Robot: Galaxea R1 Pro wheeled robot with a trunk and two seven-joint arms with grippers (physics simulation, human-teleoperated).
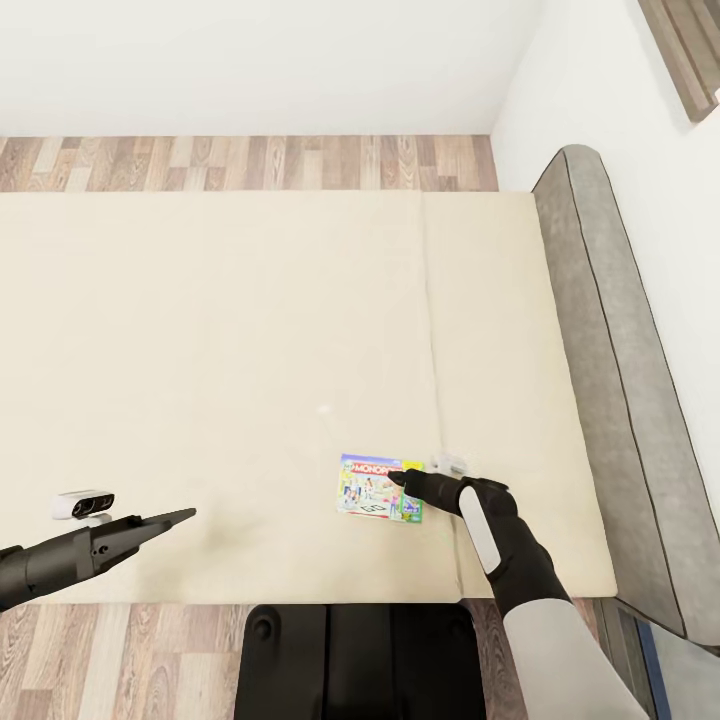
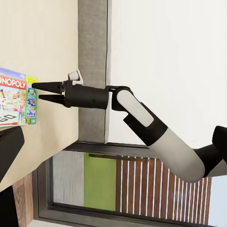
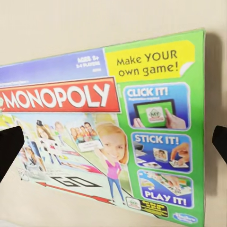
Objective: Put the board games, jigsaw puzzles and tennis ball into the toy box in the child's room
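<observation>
A green-white board game (image 1: 372, 490) with a red Monopoly band lies flat on the beige mattress of the bed (image 1: 250, 330), near its front edge. My right gripper (image 1: 394, 478) hovers low over the box's right end, open, with nothing between its fingers. In the left wrist view the right gripper (image 2: 43, 92) points at the box (image 2: 16, 94) with a small gap between its tips. The cover (image 3: 94, 132) is close in the right wrist view, with the gripper's dark fingertips (image 3: 9, 151) at both edges. My left gripper (image 1: 185, 517) is open over the mattress's front left, holding nothing.
The grey padded headboard (image 1: 610, 400) runs along the bed's right side against a white wall. Wooden floor (image 1: 250, 165) lies beyond the bed's far edge. My dark base (image 1: 360, 660) stands at the bed's front edge. A window (image 2: 118, 184) is in the left wrist view.
</observation>
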